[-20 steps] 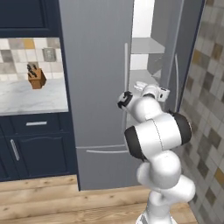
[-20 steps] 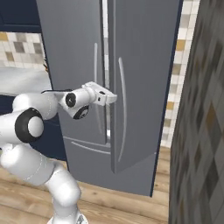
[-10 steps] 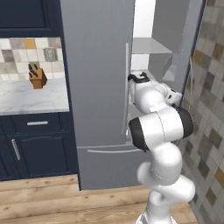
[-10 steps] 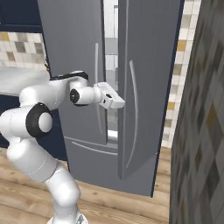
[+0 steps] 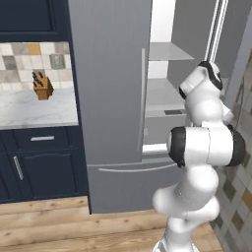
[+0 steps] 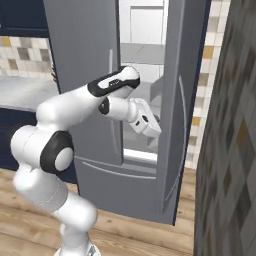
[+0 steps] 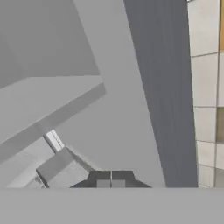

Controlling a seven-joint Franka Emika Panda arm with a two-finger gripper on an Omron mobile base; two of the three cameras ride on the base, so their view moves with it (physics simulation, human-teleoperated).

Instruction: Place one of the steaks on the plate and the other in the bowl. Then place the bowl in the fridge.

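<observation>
A: What is seen nearest?

B: In the hand view the two dark tips of the end effector (image 7: 110, 178) are pressed together, with nothing pinched between them. In the right base view the end effector (image 6: 150, 129) is placed in the gap between the two doors of the fridge (image 6: 85, 60).

A: And beyond that?

B: The right door (image 6: 182, 100) is swung partly out, and the white-grey shelves (image 5: 165, 51) are exposed behind it. Further left, a knife block (image 5: 43, 87) is seen on the worktop (image 5: 34, 108).

A: How should the step be done well?

B: The door is judged to be only partly opened. It should be pushed from its inner face in a wide arc, contact being kept near the free edge, until room is left for the bowl.
</observation>
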